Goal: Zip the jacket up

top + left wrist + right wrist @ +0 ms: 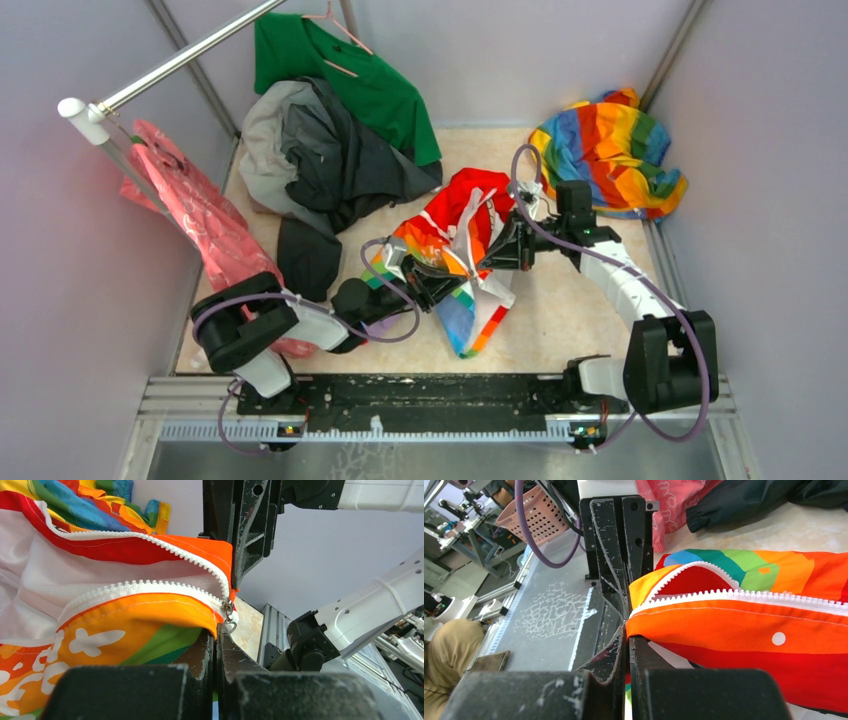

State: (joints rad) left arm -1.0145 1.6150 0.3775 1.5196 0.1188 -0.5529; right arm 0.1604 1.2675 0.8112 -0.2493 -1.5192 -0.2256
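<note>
Beige bench [570, 300] below; my left end effector [216, 636] is clamped on the jacket [465, 200] just under its zipper slider [228, 611]. Mid-bench the garment bunches between both arms, thin, limp, probably slippery, so I'd hold only stitched zipper edges. My right end effector [626, 630] pinches the orange edge [734, 625] at its end.

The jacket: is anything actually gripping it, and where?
Yes. The left gripper and right gripper are both shut on the jacket, each pinching one orange front edge beside the zipper slider.
</note>
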